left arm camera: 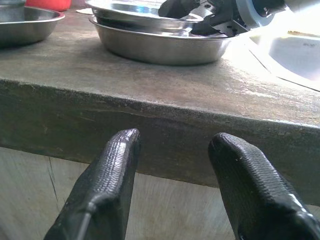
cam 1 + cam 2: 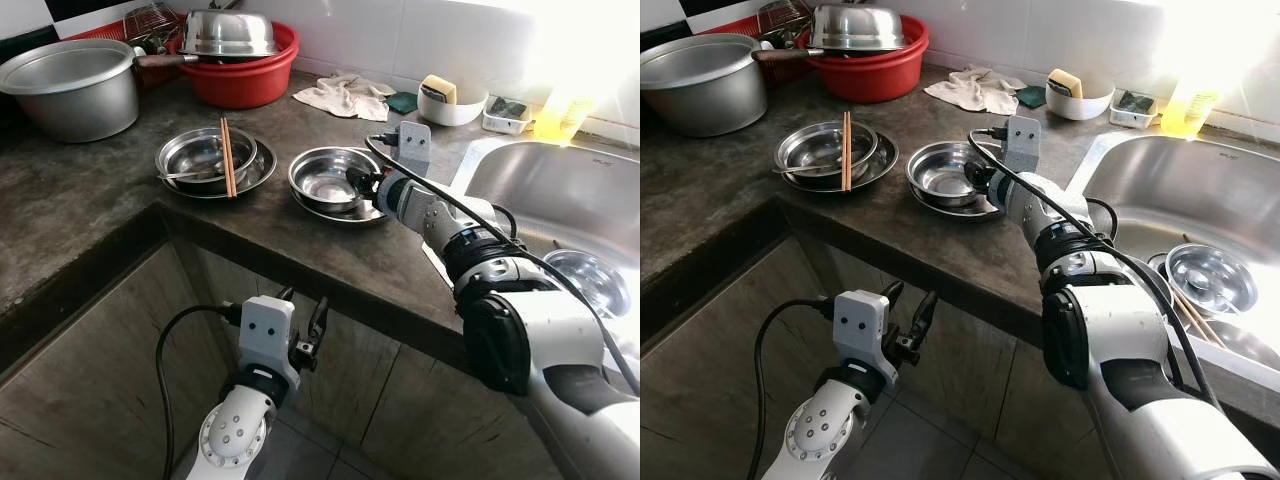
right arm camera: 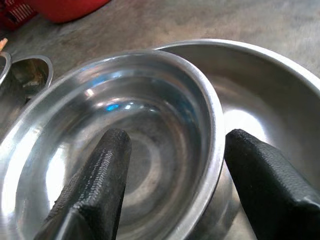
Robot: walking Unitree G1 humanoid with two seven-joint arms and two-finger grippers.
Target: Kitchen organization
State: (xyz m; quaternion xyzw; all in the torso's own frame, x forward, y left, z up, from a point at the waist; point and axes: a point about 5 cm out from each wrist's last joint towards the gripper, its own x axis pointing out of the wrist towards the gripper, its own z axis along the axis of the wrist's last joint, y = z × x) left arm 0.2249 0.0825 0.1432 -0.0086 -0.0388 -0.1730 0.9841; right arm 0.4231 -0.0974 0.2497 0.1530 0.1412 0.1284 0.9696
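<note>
The small round steel bowl point(image 3: 120, 150) sat nested in a wider shallow steel dish point(image 3: 270, 100) near the dark stone desk point(image 2: 90, 200) edge. The right gripper point(image 3: 170, 185) had its fingers spread astride the bowl's rim, not yet closed. The left gripper point(image 1: 172, 195) hung open below the desk. Another steel bowl with chopsticks point(image 2: 228, 155) waited; sorting looked barely begun.

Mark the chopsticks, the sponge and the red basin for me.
chopsticks point(image 2: 228, 157), left eye view, middle of the pair.
sponge point(image 2: 439, 89), left eye view, its yellow face.
red basin point(image 2: 243, 82), left eye view, front wall.
</note>
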